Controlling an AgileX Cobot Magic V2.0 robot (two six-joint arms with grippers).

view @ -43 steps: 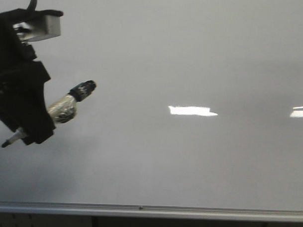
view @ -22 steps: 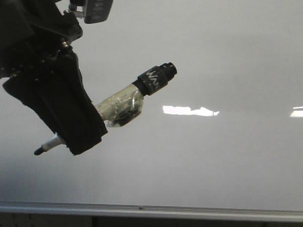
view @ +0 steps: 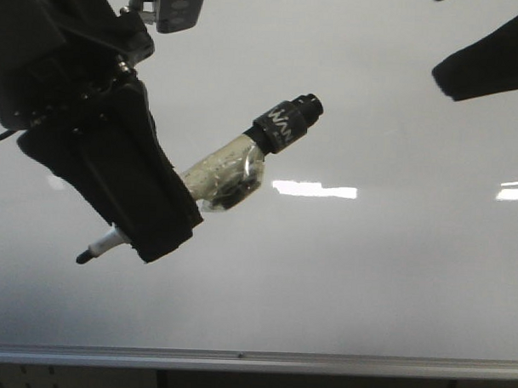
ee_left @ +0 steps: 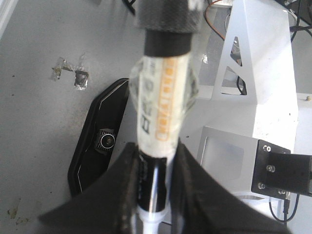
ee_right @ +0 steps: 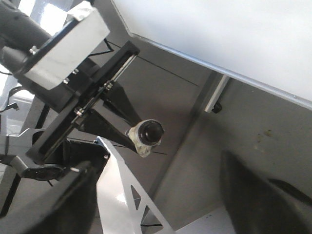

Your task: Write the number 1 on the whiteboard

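Front view: glossy grey whiteboard [view: 367, 274] apparently unmarked; left end effector [view: 143, 228] clamps a tape-wrapped marker [view: 234, 172].

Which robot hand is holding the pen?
The left gripper, on the left in the front view, grips the marker. The right gripper, at the top right, holds nothing.

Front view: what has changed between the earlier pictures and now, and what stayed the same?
The left gripper, shut on the marker, moved from the left edge rightward, looming larger in the view. The marker's tip still points down-left. A dark part, probably the right gripper, entered at the upper right. The whiteboard stayed unmarked, its rail unmoved.
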